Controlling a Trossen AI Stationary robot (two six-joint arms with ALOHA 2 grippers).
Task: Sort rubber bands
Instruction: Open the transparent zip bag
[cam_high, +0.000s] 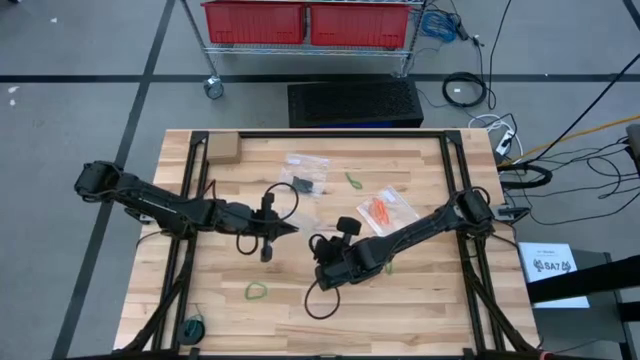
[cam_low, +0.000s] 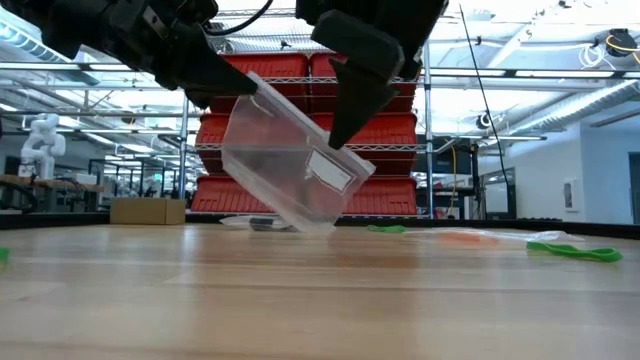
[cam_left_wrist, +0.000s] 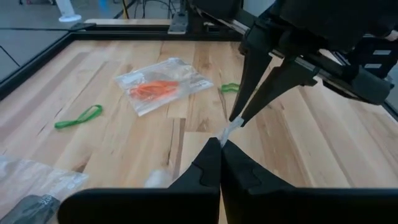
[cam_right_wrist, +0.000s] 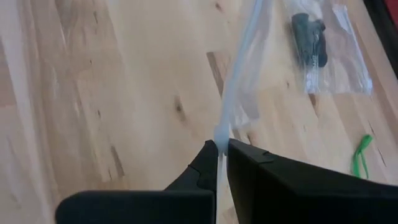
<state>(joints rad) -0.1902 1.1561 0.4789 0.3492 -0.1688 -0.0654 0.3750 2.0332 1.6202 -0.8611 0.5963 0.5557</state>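
Observation:
A clear plastic zip bag hangs tilted over the table's middle, held by both grippers. My left gripper is shut on its upper left corner and my right gripper is shut on its top edge. Nothing is inside the bag. Green rubber bands lie loose on the wood. Orange-red bands lie in a flat bag, and black ones in another bag. My left gripper pinches the bag's top edge at one corner between its two fingertips, coming nearly level from the table's left. The bag hangs below, tilted, its lower corner close above the wood. My right gripper pinches the same top edge farther along, between its fingertips, slanting down from the table's right. The film runs on away from the fingers, lifted off the table.
A small cardboard box sits at the far left corner. A dark green roll lies at the near left edge. Black rails frame the tabletop's left and right sides. Red bins stand on a rack beyond the far edge.

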